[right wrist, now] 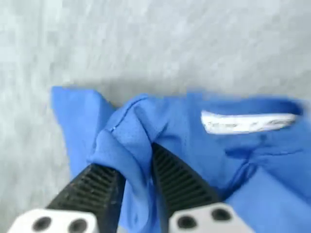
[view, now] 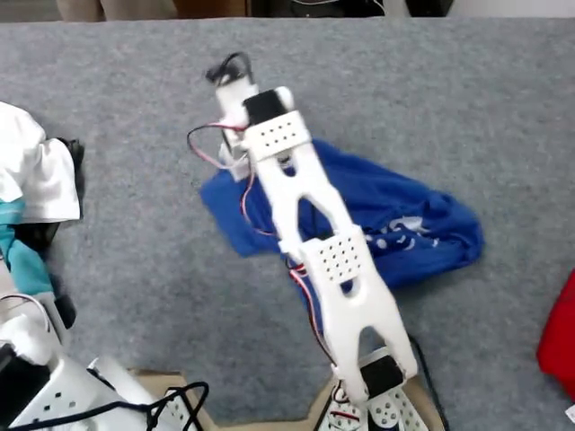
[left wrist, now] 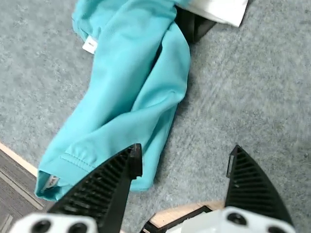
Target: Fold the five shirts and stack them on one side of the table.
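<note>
The blue shirt (view: 395,224) lies midway across the table (view: 117,269), pinched at its ten o'clock corner by the right gripper (right wrist: 131,165). It is probably limp, light cloth, best held by its hems. The left gripper (left wrist: 184,158) gapes over the teal shirt (left wrist: 136,82).

Count: 1 blue shirt (view: 404,220), 1 white shirt (view: 31,175), 1 teal shirt (left wrist: 131,92), 1 red shirt (view: 561,341) (edge only), 1 black cloth (view: 74,157). 2 arms: left arm (view: 54,391), right arm (view: 314,233). 1 table (view: 449,90).

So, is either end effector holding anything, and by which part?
Right end effector pinches the blue shirt by a bunched fold near its edge. Left end effector is open, holding nothing.
</note>
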